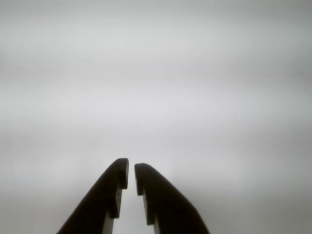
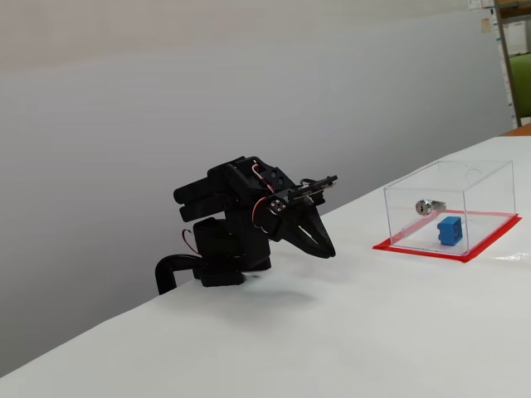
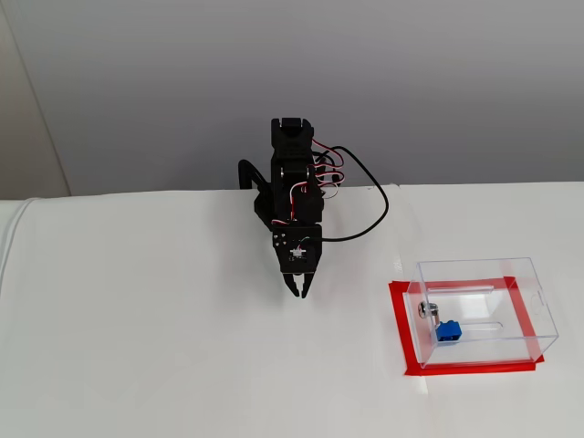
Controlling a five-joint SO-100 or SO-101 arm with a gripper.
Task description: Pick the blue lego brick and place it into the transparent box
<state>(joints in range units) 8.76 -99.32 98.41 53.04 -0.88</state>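
The blue lego brick lies inside the transparent box, on its floor near the silver lock; it shows in both fixed views, brick, box. The box has a red base edge. My black gripper is folded back near the arm's base, tips low over the white table, well to the left of the box in both fixed views. In the wrist view the two fingertips are almost together with only a thin gap, nothing between them; the gripper is empty.
The white table runs to a grey wall behind. A black cable loops from the arm toward the box side. A shelf edge shows at the far right of a fixed view.
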